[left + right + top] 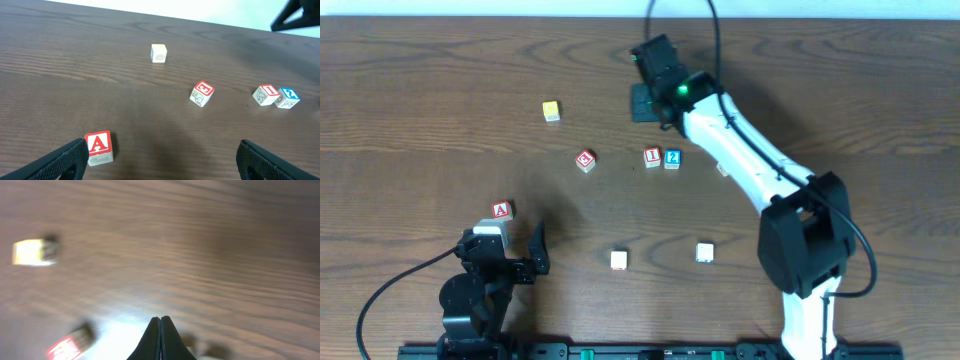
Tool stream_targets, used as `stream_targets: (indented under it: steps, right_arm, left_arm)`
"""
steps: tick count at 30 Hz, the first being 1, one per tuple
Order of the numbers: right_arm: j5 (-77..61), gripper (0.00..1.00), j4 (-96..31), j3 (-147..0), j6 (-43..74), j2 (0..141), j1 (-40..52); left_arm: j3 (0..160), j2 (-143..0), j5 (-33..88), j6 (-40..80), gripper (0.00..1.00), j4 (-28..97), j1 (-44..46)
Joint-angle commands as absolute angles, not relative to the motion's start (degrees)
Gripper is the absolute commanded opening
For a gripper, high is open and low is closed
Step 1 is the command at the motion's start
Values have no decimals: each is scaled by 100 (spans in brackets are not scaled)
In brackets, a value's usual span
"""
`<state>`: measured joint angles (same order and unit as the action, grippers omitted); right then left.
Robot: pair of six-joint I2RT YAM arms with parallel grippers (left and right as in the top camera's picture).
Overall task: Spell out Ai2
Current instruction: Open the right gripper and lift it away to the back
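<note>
The red "A" block point(501, 210) lies at the near left; in the left wrist view point(98, 147) it sits just inside my left finger. The red "I" block point(652, 157) point(266, 94) and the blue "2" block point(672, 158) point(288, 97) stand side by side, touching, at mid table. My left gripper point(515, 230) point(165, 162) is open wide and empty, low over the table. My right gripper point(650, 52) point(161, 322) is shut and empty, raised above the far side of the table. The right wrist view is blurred.
A red-topped block point(585, 160) point(202, 93) lies left of the "I" block. A yellow block point(552, 111) point(158, 52) lies farther back. Two white blocks point(619, 260) point(705, 252) lie near the front. The right arm point(750, 165) crosses the right half.
</note>
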<state>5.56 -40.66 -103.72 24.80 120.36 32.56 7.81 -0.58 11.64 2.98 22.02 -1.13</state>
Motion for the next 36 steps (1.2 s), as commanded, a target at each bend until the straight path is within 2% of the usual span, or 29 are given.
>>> stream_targets:
  steps: [1,12,26,29,33,36]
  right_arm:
    - [248,1,-4252,-10650,2134,11926,3684]
    - [145,1,-5527,-11312,1579,11896,4025]
    - [32,1,-5553,-11325,976,11837,3203]
    - [-521,1,-5527,-11325,567,11786,3048]
    - [-1555,1,-5527,-11325,106,11616,2781]
    - [-1826,1,-5527,-11325,5,11461,2530]
  left_arm:
    - [657,-25,1146,320,95,2209,-143]
    - [657,-25,1146,318,95,2206,-143]
    - [657,-25,1146,325,96,2158,-143]
    - [657,-25,1131,646,95,2209,-143]
    - [652,-25,1151,644,95,1559,-143]
    - [659,-25,1085,915,95,1271,-150]
